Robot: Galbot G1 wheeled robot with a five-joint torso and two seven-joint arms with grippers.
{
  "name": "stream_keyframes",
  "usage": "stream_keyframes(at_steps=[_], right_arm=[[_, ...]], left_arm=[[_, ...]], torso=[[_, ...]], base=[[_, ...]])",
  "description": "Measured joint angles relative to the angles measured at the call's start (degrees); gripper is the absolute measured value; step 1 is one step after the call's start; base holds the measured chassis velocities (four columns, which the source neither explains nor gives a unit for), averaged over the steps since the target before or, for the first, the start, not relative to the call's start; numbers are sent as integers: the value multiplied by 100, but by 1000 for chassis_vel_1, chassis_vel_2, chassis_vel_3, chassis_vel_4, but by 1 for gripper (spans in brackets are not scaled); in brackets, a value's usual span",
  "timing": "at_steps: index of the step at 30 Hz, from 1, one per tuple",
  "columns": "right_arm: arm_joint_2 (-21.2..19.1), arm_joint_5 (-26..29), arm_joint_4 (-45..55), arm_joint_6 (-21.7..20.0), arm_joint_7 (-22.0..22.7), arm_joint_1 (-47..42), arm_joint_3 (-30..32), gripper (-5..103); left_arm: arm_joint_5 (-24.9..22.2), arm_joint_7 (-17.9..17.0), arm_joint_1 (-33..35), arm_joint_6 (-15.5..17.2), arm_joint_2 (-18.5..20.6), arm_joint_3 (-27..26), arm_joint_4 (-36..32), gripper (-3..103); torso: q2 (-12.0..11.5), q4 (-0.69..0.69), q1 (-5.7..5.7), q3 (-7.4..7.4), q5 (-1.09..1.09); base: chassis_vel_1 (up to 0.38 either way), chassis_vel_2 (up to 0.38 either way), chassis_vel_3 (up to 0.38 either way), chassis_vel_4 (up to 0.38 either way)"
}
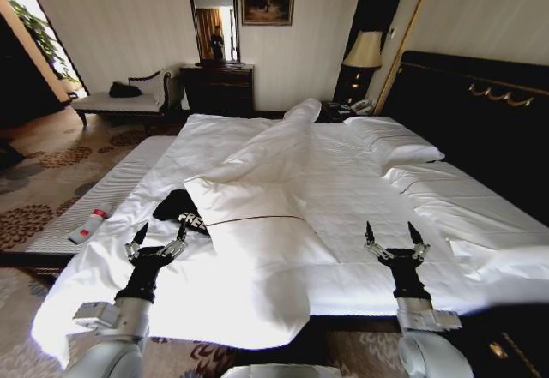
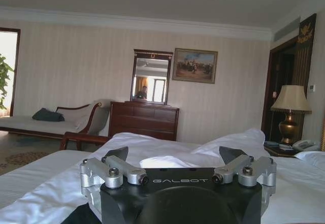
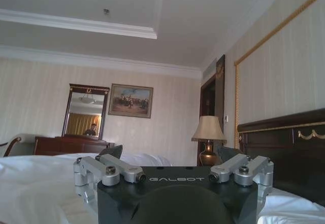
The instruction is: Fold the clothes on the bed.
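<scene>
You had both arms raised over the near edge of the bed (image 1: pixel 480 198). Your left gripper (image 1: pixel 159 233) stood with its fingers spread wide and nothing in them, just short of the black T-shirt (image 1: pixel 176 207), which lay on the sheet partly tucked under the folded-back white duvet (image 1: pixel 257 215). Your right gripper (image 1: pixel 395 233) was likewise wide open and empty, over bare sheet, well apart from the shirt

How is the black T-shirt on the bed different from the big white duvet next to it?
The black soft T-shirt with white lettering is small and dark; the white duvet is large and pale. The T-shirt lies partly tucked under the duvet's edge, near the left gripper; the duvet is bunched into a ridge running up the large white double bed. Both are soft fabric, unfolded.
</scene>
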Motion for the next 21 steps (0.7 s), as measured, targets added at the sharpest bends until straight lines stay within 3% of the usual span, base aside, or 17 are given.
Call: stream_keyframes(at_steps=[10, 13, 14, 15, 16, 18, 19, 20, 21], right_arm=[[-139, 195, -121, 44, 3, 188, -97, 100], [-319, 620, -126, -94, -10, 308, -173, 100], [-437, 1142, -25, -412, 29, 336, -250, 100], [-437, 1142, -25, -412, 29, 336, -250, 100], [-523, 1565, 78, -678, 105, 354, -313, 100], [-748, 2805, 301, -1349, 446, 493, -466, 100], [-975, 3870, 394, -1840, 689, 725, -559, 100], [-975, 3870, 394, -1840, 689, 725, -559, 100], [-1104, 4355, 399, -2025, 761, 857, -595, 100]], left_arm=[[20, -7, 36, -7, -47, -7, 0, 100], [16, -13, 108, 41, -63, -56, 0, 100], [-34, -45, 149, 112, -64, -101, 0, 100], [-34, -45, 149, 112, -64, -101, 0, 100], [-91, -73, 179, 174, -63, -129, 0, 100], [-289, -141, 240, 312, -61, -215, 0, 100], [-396, -173, 282, 378, -63, -313, 0, 100], [-396, -173, 282, 378, -63, -313, 0, 100], [-410, -179, 304, 390, -67, -375, 0, 100]], torso=[[0, 0, 0, 0, 2], [0, 0, -1, 0, 2], [0, -1, 0, 0, 2], [0, -1, 0, 0, 2], [0, -1, 0, 0, 1], [0, -1, 0, 0, -1], [0, 0, -1, 0, 0], [0, 0, -1, 0, 0], [0, 1, -1, 0, 0]], base=[[1, 15, -2, -13], [0, 0, 0, 0], [0, 0, 0, 0], [0, 0, 0, 0], [0, 0, 0, 0], [0, 0, 0, 0], [0, 0, 0, 0], [0, 0, 0, 0], [0, 0, 0, 0]])
